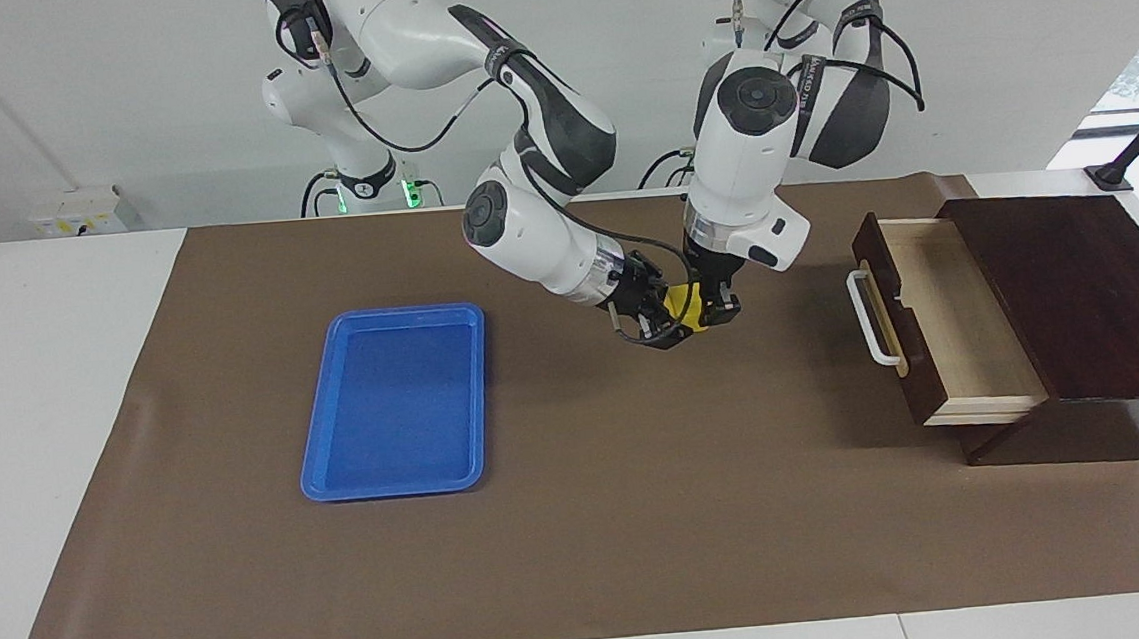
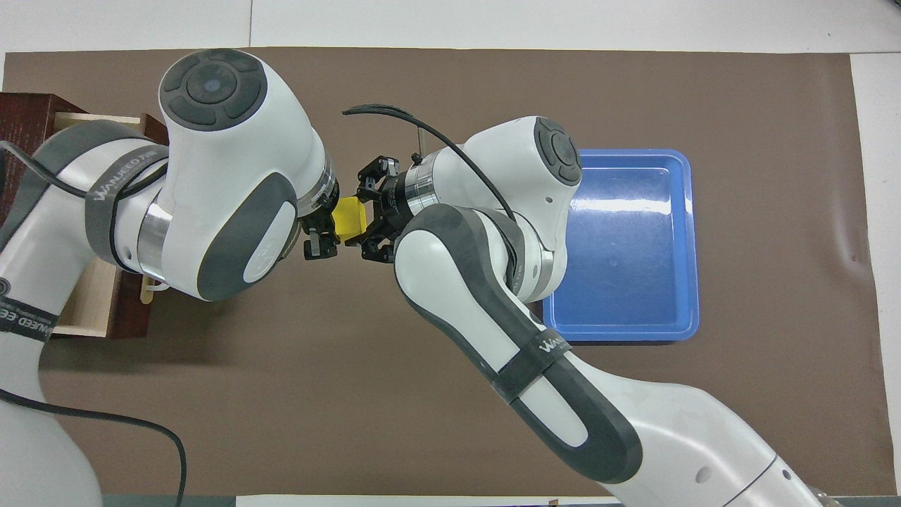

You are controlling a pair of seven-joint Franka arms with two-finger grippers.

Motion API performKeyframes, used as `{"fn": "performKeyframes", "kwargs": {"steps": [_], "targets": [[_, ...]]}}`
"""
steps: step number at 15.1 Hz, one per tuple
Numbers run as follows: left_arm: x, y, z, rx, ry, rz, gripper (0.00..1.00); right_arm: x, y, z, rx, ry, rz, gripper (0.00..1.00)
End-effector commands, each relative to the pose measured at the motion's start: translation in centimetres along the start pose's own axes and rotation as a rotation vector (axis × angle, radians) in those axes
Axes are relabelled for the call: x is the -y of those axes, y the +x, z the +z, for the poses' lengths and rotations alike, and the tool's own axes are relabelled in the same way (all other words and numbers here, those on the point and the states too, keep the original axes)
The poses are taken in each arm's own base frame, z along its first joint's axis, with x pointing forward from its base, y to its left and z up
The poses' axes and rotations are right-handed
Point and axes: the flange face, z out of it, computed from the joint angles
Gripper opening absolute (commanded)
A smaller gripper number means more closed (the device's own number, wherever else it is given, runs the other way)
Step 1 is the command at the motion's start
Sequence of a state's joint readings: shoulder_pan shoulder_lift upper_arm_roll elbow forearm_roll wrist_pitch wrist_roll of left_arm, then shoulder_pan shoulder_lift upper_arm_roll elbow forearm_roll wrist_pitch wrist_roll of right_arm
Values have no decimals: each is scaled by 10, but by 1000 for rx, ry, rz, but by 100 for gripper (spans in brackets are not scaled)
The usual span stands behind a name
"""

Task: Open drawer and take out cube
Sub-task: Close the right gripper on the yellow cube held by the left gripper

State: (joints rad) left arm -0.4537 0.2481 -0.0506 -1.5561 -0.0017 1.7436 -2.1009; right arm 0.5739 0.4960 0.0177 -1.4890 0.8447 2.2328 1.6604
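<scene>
Yellow shows only as a sliver: the cube (image 1: 687,309) hangs in the air over the brown mat (image 1: 583,519) at mid-bench, wedged between two claws that cover most of it. In the overhead view just one face of it is clear, the rest lying under the arms' wrists.

The left claw (image 1: 716,313) comes down on it from 12 o'clock and is clamped on the cube. The right claw (image 1: 666,331) reaches in slantwise from about 10 o'clock in the facing view and is closed on the cube too, so both grip it at once. The black fingertips of each merge with the links and cables around them, and exactly which faces each one presses is hard to make out.

The drawer (image 1: 941,329) stands pulled out at 3 o'clock of the cube in the facing view, toward the left arm's end of the bench, its pale box bare as far as can be seen and its white handle (image 1: 868,319) facing the cube. In the overhead view the left arm hides nearly all of it. Its dark cabinet (image 1: 1079,294) is cut off by the frame edge there.

A blue tray (image 1: 397,402) lies flat toward the right arm's end, at about 8 o'clock of the cube in the facing view; the right arm's elbow overlaps one corner in the overhead view.
</scene>
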Motion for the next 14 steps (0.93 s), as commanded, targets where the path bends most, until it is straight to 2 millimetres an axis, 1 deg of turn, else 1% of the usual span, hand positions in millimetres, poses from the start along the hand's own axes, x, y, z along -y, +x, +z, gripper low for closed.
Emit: {"fn": "performKeyframes", "kwargs": {"steps": [1, 3, 6, 7, 8, 9, 10, 14], "targets": [[6, 2, -4, 12, -12, -25, 0, 4, -4, -2, 22, 20, 35, 0], [5, 2, -5, 13, -14, -25, 0, 4, -3, -2, 24, 20, 36, 0], [5, 1, -5, 15, -17, -23, 6, 5, -2, -2, 23, 18, 38, 0], [6, 1, -6, 16, -18, -22, 9, 5, -2, -2, 23, 18, 38, 0], [5, 2, -6, 16, -18, -25, 44, 6, -1, -3, 23, 21, 40, 0], [4, 2, -6, 16, -20, -25, 93, 5, -2, -2, 23, 20, 38, 0], [4, 2, -6, 18, -19, -25, 100, 5, -1, -3, 23, 21, 39, 0], [2, 7, -7, 18, -19, -22, 100, 6, -1, -3, 24, 20, 42, 0]]}}
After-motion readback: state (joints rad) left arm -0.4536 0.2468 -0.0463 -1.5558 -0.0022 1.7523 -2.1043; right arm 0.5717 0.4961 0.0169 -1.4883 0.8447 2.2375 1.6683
